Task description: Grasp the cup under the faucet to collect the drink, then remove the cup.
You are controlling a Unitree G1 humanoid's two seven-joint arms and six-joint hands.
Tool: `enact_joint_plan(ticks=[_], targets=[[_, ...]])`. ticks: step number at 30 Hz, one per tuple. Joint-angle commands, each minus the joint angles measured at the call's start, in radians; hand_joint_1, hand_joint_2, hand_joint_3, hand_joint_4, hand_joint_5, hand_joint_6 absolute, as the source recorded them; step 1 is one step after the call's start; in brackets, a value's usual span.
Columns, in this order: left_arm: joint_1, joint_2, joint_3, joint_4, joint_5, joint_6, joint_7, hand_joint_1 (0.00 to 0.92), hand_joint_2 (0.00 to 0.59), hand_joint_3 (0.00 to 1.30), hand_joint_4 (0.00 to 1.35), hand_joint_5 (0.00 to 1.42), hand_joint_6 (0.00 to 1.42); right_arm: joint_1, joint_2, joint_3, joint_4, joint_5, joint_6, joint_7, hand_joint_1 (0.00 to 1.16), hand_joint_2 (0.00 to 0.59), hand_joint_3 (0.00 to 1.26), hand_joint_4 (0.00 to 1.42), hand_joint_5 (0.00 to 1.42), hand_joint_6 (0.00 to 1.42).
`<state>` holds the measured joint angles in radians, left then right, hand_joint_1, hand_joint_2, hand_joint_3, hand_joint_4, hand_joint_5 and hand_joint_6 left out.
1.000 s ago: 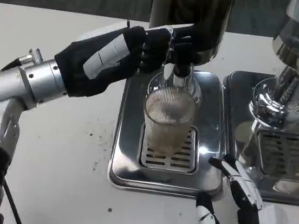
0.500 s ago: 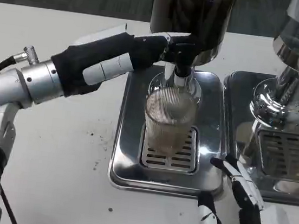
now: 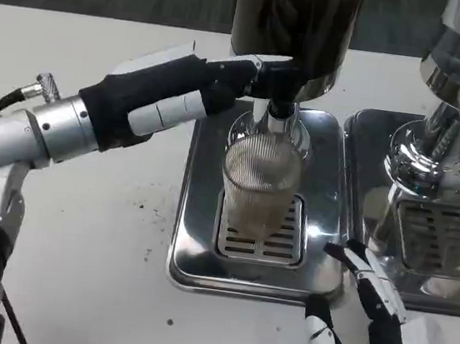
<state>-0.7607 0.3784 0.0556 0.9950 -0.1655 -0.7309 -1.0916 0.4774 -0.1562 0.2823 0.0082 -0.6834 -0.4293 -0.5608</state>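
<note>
Two hands in play: our left hand (image 3: 191, 92) reaches to the faucet (image 3: 276, 115), fingertips (image 3: 264, 65) resting on its lever, prob. to get drink flowing. Cup (image 3: 259, 184) sits just below them on the drip tray (image 3: 199, 219). Right hand (image 3: 358, 322) waits w/ fingers spread, holding nothing.

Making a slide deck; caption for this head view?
Left hand at the dispenser's faucet above a ribbed cup; right hand waits.
</note>
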Motion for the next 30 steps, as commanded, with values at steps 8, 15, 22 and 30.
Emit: enact_joint_plan(ticks=[8, 15, 22, 30], targets=[[-0.003, -0.013, -0.029, 0.006, 0.026, -0.096, -0.01, 0.0, 0.049, 0.14, 0.04, 0.07, 0.0, 0.008, -0.008, -0.004, 0.004, 0.01, -0.009, -0.001, 0.2, 0.407, 0.26, 0.12, 0.15, 0.26], [-0.003, 0.001, -0.07, 0.029, 0.071, -0.16, 0.014, 0.0, 0.049, 0.14, 0.03, 0.07, 0.0, 0.014, -0.01, -0.007, -0.002, 0.01, -0.008, -0.001, 0.2, 0.407, 0.26, 0.12, 0.15, 0.26], [-0.008, 0.027, -0.117, 0.057, 0.129, -0.224, 0.071, 0.0, 0.048, 0.13, 0.03, 0.06, 0.0, 0.017, -0.009, -0.008, -0.008, 0.011, -0.007, 0.0, 0.2, 0.407, 0.26, 0.12, 0.15, 0.26], [-0.01, 0.046, -0.151, 0.076, 0.16, -0.262, 0.121, 0.0, 0.048, 0.13, 0.02, 0.06, 0.0, 0.017, -0.01, -0.012, -0.013, 0.019, -0.012, 0.002, 0.2, 0.407, 0.25, 0.12, 0.15, 0.26]])
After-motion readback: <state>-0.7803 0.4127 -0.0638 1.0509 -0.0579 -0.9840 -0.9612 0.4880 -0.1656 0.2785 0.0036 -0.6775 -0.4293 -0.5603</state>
